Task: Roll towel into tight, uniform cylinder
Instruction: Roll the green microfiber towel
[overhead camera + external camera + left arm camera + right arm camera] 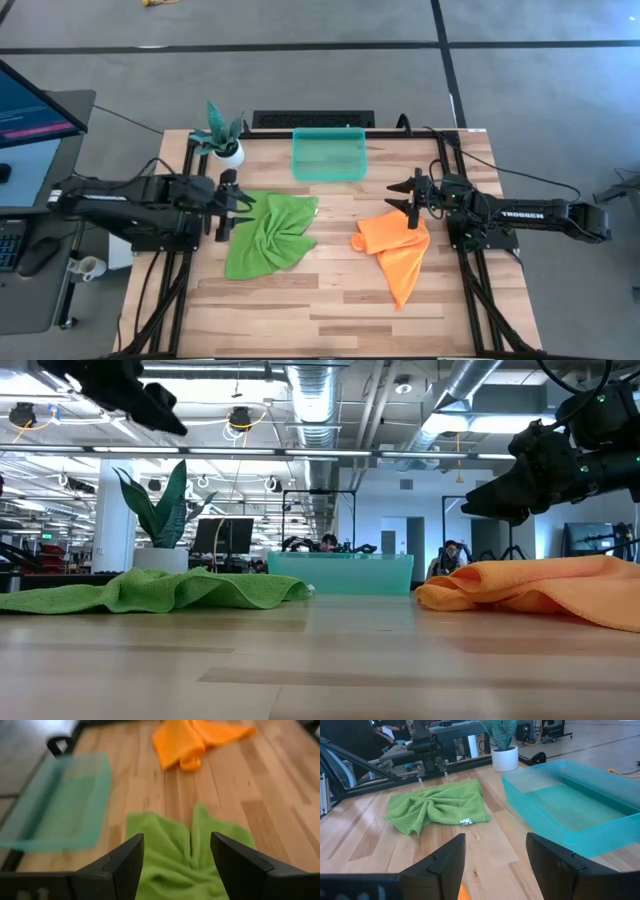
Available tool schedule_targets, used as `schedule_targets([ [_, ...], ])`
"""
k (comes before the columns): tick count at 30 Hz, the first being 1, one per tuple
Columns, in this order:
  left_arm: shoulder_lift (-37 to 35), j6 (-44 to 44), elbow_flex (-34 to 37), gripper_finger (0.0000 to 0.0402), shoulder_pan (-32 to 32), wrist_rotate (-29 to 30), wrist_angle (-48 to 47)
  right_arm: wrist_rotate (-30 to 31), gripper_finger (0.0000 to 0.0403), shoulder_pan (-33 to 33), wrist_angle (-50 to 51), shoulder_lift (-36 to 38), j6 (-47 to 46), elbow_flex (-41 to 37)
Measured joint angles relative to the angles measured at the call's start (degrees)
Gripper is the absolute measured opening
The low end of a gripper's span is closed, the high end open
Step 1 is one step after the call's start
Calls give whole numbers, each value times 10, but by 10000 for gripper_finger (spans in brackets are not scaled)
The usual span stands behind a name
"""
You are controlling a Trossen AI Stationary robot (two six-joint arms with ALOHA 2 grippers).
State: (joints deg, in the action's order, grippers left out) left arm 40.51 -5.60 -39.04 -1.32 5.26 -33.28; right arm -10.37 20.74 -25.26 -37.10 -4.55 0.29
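Note:
A crumpled green towel (265, 235) lies flat on the wooden table, left of centre; it also shows in the left wrist view (185, 855). An orange towel (395, 250) lies bunched right of centre. My left gripper (237, 203) hovers open above the green towel's left edge, tipped down toward it, with nothing between its fingers (176, 862). My right gripper (412, 198) stands open over the orange towel's far edge and holds nothing (496, 860).
A teal plastic bin (328, 153) stands at the table's far edge, in the middle. A small potted plant (222, 135) is at the far left corner. Bare wood lies between the two towels and along the near edge (330, 310).

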Motion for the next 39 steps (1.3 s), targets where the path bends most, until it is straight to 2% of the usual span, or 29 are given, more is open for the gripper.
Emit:
schedule_targets([
  [5,36,53,-10,222,-18,-2,-52,0,230,0,0,0,0,0],
  [13,86,171,-11,222,-119,-26,-73,0,230,0,0,0,0,0],
  [28,248,386,-11,222,-316,21,-72,0,230,0,0,0,0,0],
  [39,379,525,-11,222,-407,46,-72,0,230,0,0,0,0,0],
])
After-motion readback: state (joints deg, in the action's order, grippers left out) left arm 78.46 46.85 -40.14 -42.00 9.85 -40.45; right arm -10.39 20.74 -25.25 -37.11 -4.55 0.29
